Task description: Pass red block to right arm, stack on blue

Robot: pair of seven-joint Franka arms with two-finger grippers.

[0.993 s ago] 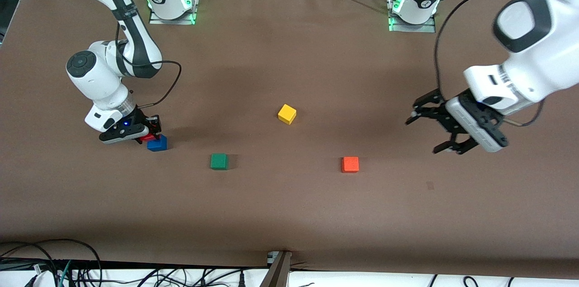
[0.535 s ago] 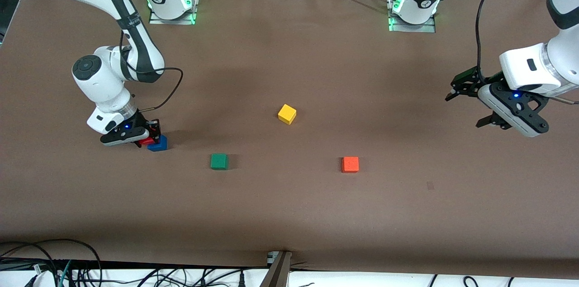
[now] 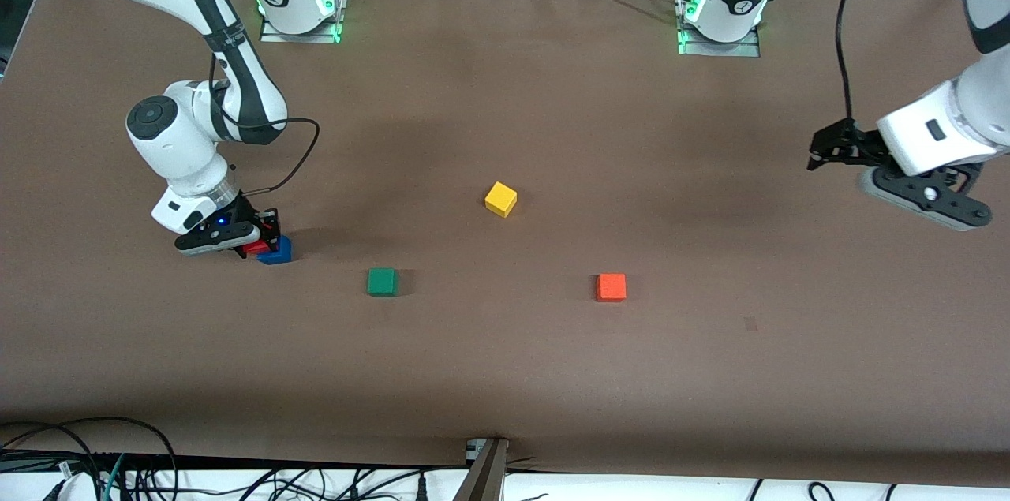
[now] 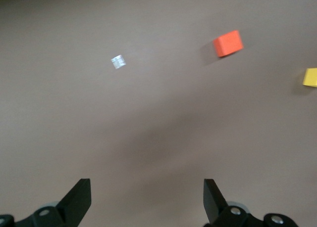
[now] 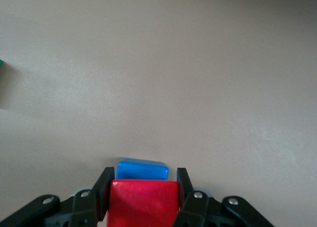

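Right gripper [image 3: 264, 237] has its jaws clamped on the red block [image 5: 143, 203], sitting right on the blue [image 5: 142, 169] cube. It hasn't budged, so release looks next. Left gripper [image 3: 838, 147], jaws wide and empty, has backed off farther from the orange cube [image 3: 611, 286]. No readable writing anywhere.

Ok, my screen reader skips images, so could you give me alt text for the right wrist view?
The right claw is shut on the red block, holding it over the blue block, whose top edge shows just past the red one. Bare brown table fills the rest, with a sliver of the green block at one edge.
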